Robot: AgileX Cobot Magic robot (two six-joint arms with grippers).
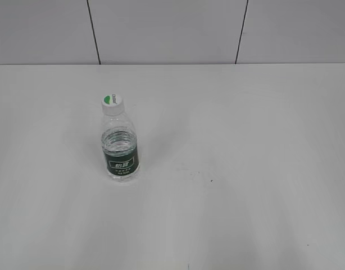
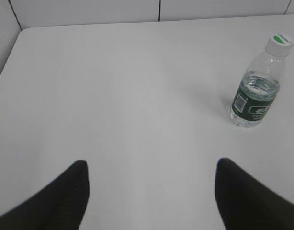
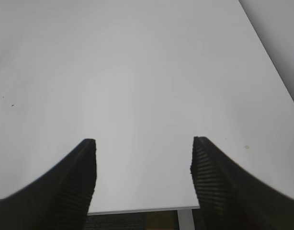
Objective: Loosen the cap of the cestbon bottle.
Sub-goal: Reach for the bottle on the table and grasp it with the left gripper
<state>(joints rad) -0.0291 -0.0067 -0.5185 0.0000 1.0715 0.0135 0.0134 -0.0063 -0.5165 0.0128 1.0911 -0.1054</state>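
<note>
The cestbon bottle (image 1: 119, 147) stands upright on the white table, left of centre in the exterior view, clear with a dark green label band. Its white cap (image 1: 112, 103) with a green half-circle mark sits on top. The bottle also shows in the left wrist view (image 2: 256, 93) at the far right, with its cap (image 2: 279, 44). My left gripper (image 2: 152, 165) is open and empty, well to the left of and nearer than the bottle. My right gripper (image 3: 143, 143) is open and empty over bare table near its front edge. Neither gripper shows in the exterior view.
The white table (image 1: 240, 169) runs back to a grey panelled wall (image 1: 172, 31). The right wrist view shows the table's front edge (image 3: 142, 210) with a table leg and dark floor below. The table's left edge and corner show in the left wrist view (image 2: 8, 57).
</note>
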